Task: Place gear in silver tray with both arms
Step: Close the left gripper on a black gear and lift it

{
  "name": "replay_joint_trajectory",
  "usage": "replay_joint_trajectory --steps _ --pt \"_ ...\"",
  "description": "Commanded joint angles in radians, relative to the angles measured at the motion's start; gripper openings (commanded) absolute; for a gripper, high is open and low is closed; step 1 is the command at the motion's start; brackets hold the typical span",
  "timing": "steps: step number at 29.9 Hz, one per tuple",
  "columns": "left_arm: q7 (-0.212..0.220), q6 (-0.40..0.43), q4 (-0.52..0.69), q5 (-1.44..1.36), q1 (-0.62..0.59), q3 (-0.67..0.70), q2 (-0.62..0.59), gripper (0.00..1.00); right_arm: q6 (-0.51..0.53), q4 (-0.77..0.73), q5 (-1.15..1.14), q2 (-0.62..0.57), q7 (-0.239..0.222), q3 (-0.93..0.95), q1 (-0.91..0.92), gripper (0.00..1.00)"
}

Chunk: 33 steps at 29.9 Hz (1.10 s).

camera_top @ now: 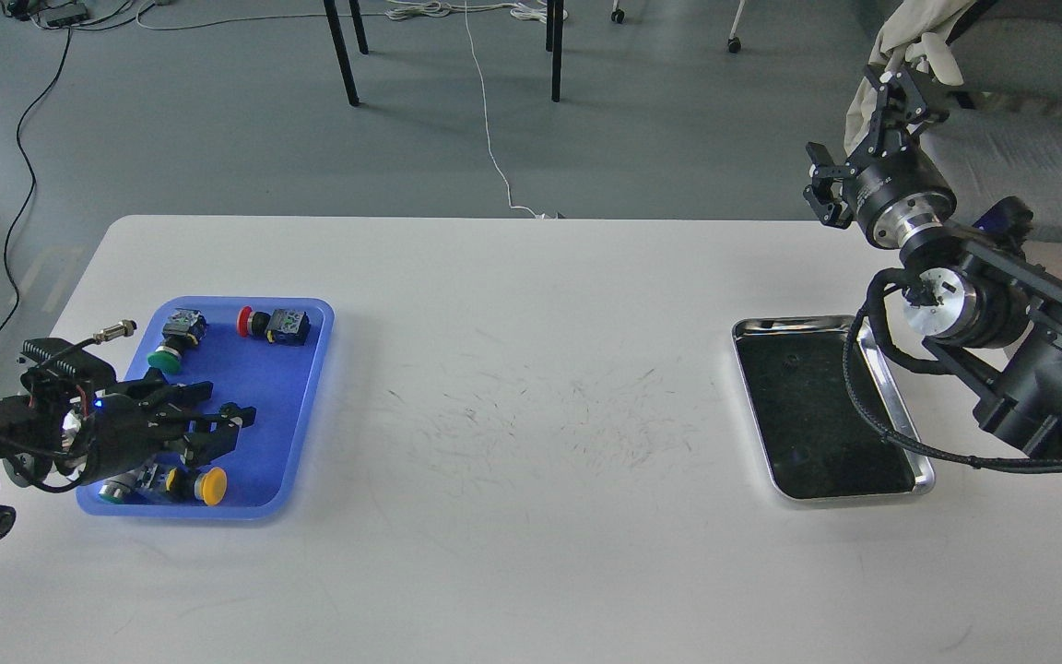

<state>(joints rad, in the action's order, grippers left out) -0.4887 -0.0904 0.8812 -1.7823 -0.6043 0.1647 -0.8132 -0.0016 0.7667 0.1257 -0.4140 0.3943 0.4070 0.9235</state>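
I look down on a white table [531, 480] with a tray near each end. Near the right edge sits the silver tray [900, 387], a shiny rectangular tray with a dark reflective bottom, holding nothing I can see; a black cable from my right arm drapes across its right rim. My right gripper [863, 124] is raised high beyond the table's far right corner, its two fingers spread apart and holding nothing. Near the left edge lies a blue tray [310, 406] with push-button switches in it: a green-capped button [165, 358] and a red-capped button [259, 322] toward its far side, and a yellow-capped button [208, 486] at its near side. My left gripper [222, 429] reaches over the blue tray just above the yellow-capped button, fingers parted and empty. A small metal connector [116, 330] on my left gripper's cable sticks out just beside the blue tray's far left corner.
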Motion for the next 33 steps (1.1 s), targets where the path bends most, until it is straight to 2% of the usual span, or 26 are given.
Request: replay_joint_trajectory --steps 1,7,18,27,33 --pt "0.000 -0.002 -0.037 0.001 0.000 -0.002 0.015 0.64 0.000 0.000 0.000 0.001 0.001 0.000 0.000 0.97" --pt "0.000 -0.002 -0.080 0.000 0.000 -0.004 0.035 0.60 0.000 0.000 0.000 0.001 0.001 -0.002 0.001 0.97" --pt "0.000 -0.002 -0.082 0.001 0.000 -0.002 0.051 0.57 0.000 -0.003 -0.001 0.000 0.000 -0.008 0.000 0.97" --pt "0.000 -0.002 -0.080 0.000 0.001 -0.004 0.049 0.42 0.000 -0.010 -0.003 0.000 0.000 -0.010 -0.002 0.97" --pt "0.000 -0.002 -0.079 -0.005 0.000 -0.017 0.043 0.37 0.000 -0.014 -0.003 0.000 0.000 -0.039 -0.002 0.97"
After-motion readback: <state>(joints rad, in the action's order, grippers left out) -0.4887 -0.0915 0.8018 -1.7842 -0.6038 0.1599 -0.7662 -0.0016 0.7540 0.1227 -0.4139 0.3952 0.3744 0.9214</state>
